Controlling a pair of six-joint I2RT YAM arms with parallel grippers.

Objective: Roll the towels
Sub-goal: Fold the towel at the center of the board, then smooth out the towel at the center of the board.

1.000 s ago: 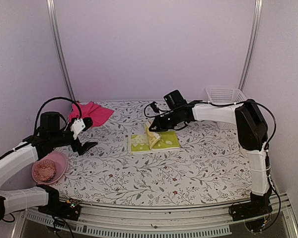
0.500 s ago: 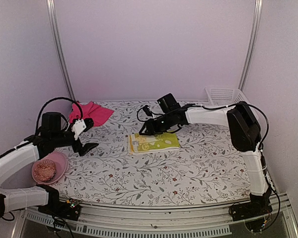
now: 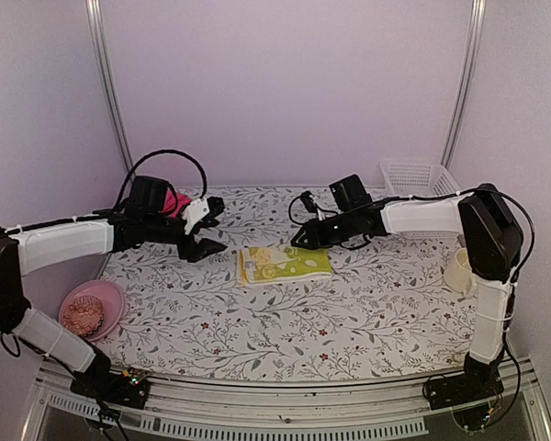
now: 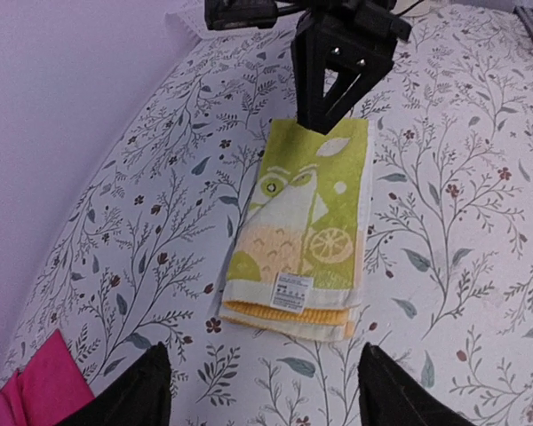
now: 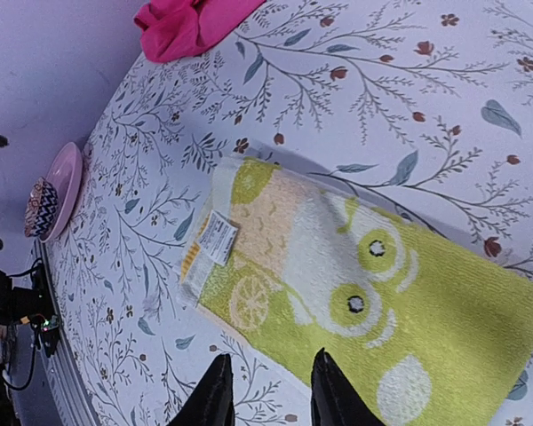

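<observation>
My left gripper (image 4: 265,390) is spread wide with nothing between its fingers; its wrist camera shows only the flowered counter (image 3: 349,312) in the gap. It hangs well above the counter, left of centre. It points at the near short end of the yellow-green towel (image 4: 302,231), the end with the white label (image 4: 291,291) and the yellow stripe. That end lies beyond the fingertips, not touching them.

My right gripper (image 5: 268,390) comes in from the other side. Its fingers are a little apart and clamp nothing. Seen from the left wrist, its tips are above the towel's far short end. They do not touch the cloth.

The yellow-green towel lies between the two grippers in the middle of the counter. It is folded into a flat oblong with its printed side up and is not rolled.

The pink towel (image 5: 191,22) lies in a loose, crumpled heap at the far left of the counter. In the top view my left arm hides part of it. It is well apart from the yellow-green towel, and it is not rolled either.

Further out, a pink bowl (image 3: 92,310) with something patterned in it sits at the near left edge. A white basket (image 3: 418,175) stands in the far right corner. A pale cup (image 3: 459,271) stands beside the right arm.
</observation>
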